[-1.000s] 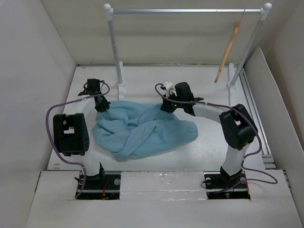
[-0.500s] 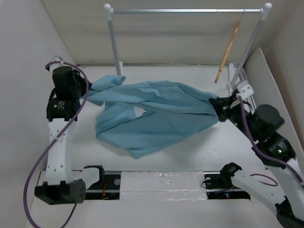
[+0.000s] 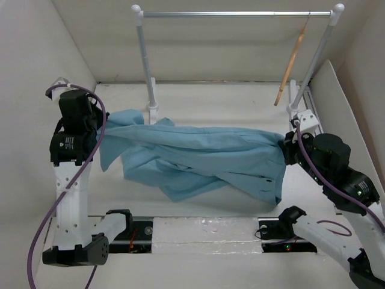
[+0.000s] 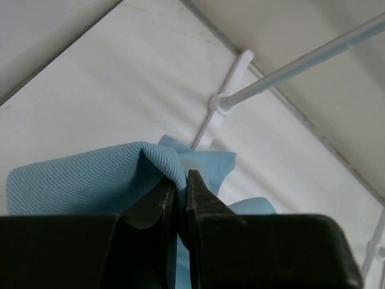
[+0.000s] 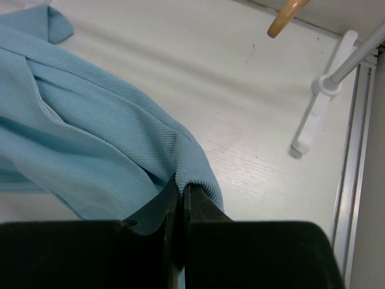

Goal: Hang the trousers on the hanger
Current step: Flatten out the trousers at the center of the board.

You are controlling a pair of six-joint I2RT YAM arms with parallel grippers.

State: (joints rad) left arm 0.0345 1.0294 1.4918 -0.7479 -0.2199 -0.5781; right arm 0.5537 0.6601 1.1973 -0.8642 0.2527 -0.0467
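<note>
Top external view, light blue trousers stretched out in front of the rail, left pincer pinching one end, right pincer pinching the other, wooden hanger hanging from the rail's right end, apart from the trousers

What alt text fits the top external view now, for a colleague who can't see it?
Light blue trousers stretch between the left end effector and right end effector, each shut on one end, the middle sagging. The wooden hanger hangs untouched at the right end of the clothes rail behind.
</note>
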